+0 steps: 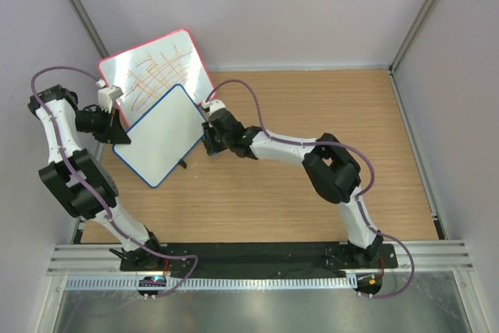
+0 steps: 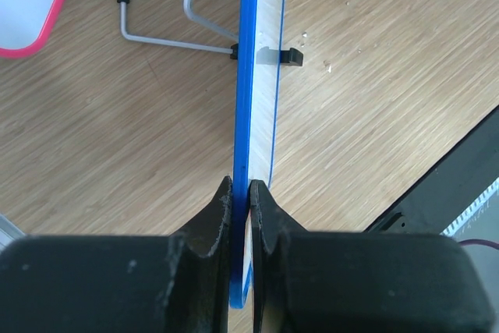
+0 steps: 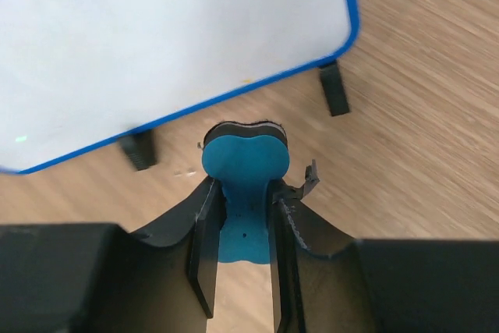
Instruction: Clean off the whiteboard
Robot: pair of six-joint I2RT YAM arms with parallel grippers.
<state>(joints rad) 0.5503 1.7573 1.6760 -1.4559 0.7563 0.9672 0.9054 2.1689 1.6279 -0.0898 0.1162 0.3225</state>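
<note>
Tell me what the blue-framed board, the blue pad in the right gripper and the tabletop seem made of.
Whiteboard: smooth white face, likely a coated sheet, with a blue plastic-looking rim. Blue pad: matte, soft-edged, black backing layer, probably foam or felt. Table: wood or wood-look laminate, fine straight grain, matte.

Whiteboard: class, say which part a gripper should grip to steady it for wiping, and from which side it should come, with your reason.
Grip the blue frame at the whiteboard's left edge, coming in from the left, one finger on each face. The board stands propped up, so that thin edge is exposed, and the face is free for the eraser. The left gripper is clamped there.
</note>
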